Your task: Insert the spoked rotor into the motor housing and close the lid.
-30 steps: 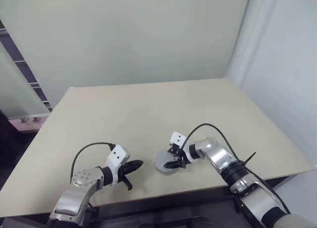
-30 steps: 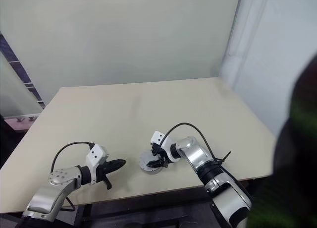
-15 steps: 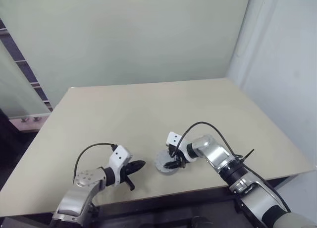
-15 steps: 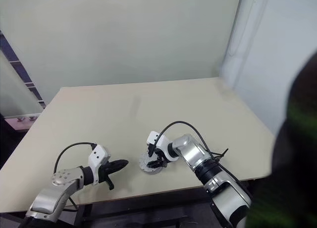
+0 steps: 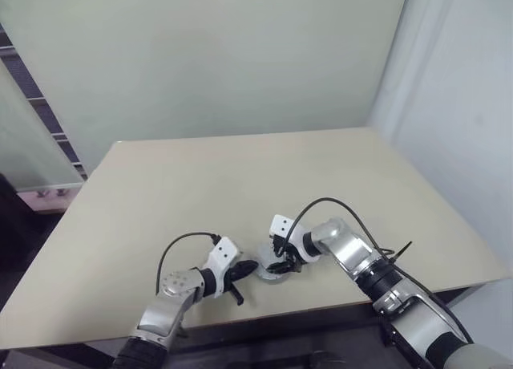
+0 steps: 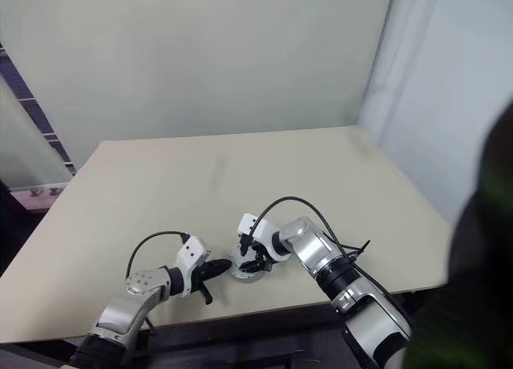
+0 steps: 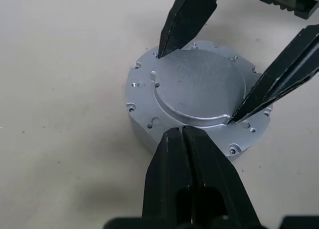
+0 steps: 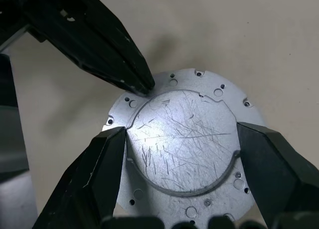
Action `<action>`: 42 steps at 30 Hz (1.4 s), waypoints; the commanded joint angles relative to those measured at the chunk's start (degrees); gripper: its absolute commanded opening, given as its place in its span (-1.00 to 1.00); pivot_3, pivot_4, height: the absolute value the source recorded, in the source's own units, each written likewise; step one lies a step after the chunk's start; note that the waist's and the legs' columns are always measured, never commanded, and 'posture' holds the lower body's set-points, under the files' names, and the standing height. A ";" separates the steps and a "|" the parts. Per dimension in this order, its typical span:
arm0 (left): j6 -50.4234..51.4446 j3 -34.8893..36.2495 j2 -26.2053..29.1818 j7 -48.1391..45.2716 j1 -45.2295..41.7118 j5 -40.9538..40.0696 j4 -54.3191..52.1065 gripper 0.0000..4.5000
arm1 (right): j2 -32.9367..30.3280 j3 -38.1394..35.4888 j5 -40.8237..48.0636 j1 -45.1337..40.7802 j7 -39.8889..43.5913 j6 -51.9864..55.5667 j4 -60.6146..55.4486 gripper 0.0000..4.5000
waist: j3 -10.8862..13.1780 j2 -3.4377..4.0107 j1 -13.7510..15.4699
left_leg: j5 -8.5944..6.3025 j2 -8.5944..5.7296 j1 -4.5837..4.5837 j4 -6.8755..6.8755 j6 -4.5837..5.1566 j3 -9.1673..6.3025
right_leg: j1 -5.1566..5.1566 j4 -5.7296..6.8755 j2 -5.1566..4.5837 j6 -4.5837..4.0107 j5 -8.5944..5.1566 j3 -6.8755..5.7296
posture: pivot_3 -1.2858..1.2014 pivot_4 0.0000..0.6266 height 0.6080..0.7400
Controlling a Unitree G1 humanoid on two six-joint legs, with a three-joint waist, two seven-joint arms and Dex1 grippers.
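Low and just right of centre on your beige table [image 5: 160,192] sits a round silvery metal disc with a scratched raised centre [image 7: 199,97]. Your right gripper [image 8: 182,134] clamps that raised centre; your left gripper [image 7: 182,134], fingers together, touches its flange.

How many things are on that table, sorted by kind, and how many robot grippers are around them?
Round silvery metal part: 1
Black two-fingered grippers: 2, the left gripper and the right gripper
Total: 3
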 commanded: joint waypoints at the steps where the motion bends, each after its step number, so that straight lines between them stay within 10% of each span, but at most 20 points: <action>1: -1.34 -1.59 -0.53 0.11 -1.16 1.77 2.61 -1.00 | -1.19 1.10 -0.81 0.98 0.50 1.44 -1.43 0.45 | -0.10 0.15 0.03 | 0.00 -0.01 0.00 0.00 0.00 -0.01 | 0.03 -0.04 0.00 0.00 0.00 0.00 | 0.03 -1.00 1.00; 15: -2.70 -2.61 -1.20 -0.40 -2.67 2.25 5.09 -1.00 | -0.39 -3.79 3.95 1.72 0.40 4.02 -2.61 0.45 | -0.26 0.35 0.90 | 0.00 -0.10 -0.01 0.05 0.00 -0.04 | 0.09 -0.08 -0.02 0.01 -0.01 0.07 | 0.03 -1.00 1.00; 19: -2.87 -2.83 -1.24 -0.47 -2.25 2.31 4.85 -1.00 | 0.07 -6.68 6.94 1.71 0.58 5.61 -3.76 0.98 | -0.26 0.35 1.04 | -0.01 -0.09 0.00 0.00 0.02 -0.05 | 0.06 -0.07 -0.01 0.01 -0.01 0.06 | 0.03 -1.00 1.00; 35: -3.25 -3.08 -1.53 -0.91 -3.37 2.55 5.84 -1.00 | 0.37 -17.34 14.99 0.78 -4.40 11.42 -3.80 0.98 | -0.25 0.36 1.14 | 0.00 -0.05 -0.01 0.12 0.02 0.00 | 0.06 -0.05 0.00 0.01 -0.01 0.07 | 0.03 -1.00 1.00; 42: -3.55 -3.22 -1.60 -1.20 -3.70 2.74 6.00 -1.00 | 2.44 -31.34 19.08 -2.22 -19.01 27.29 4.31 0.98 | -0.25 0.36 1.16 | 0.00 -0.05 -0.02 0.17 0.02 0.01 | 0.08 -0.04 0.00 0.00 -0.01 0.07 | 0.03 -1.00 1.00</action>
